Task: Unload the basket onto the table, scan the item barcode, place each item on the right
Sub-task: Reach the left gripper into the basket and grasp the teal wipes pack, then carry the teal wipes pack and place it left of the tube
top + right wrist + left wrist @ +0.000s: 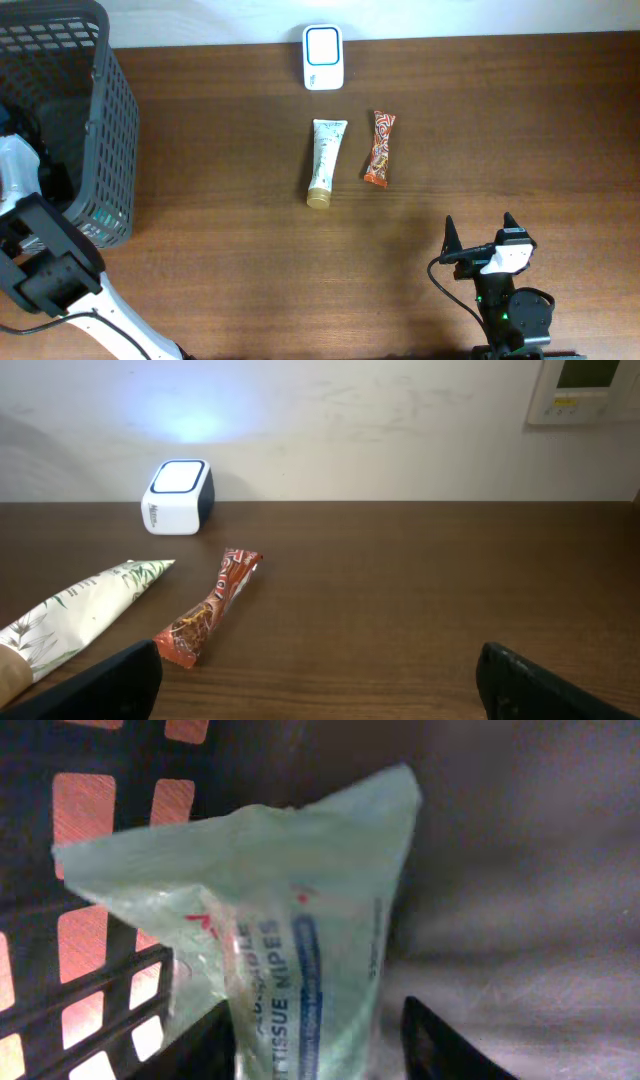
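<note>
A pale green pack of tissue wipes (pixel 290 900) stands tilted inside the dark mesh basket (pixel 110 120). My left gripper (pixel 315 1002) reaches into the basket with its jaws on either side of the pack's lower end. The left finger touches the wrapper, and a narrow gap shows at the right finger. From overhead this gripper is visible at the basket. The white scanner (pixel 323 57) sits at the table's far edge, its window lit (pixel 178 482). My right gripper (pixel 478 225) rests open and empty near the front edge (pixel 318 650).
A white tube with a gold cap (pixel 325 160) and a red snack bar (pixel 379 147) lie side by side in front of the scanner. The basket's wall (pixel 100 970) is close on the left of the pack. My left arm (pixel 40 250) stands beside the basket.
</note>
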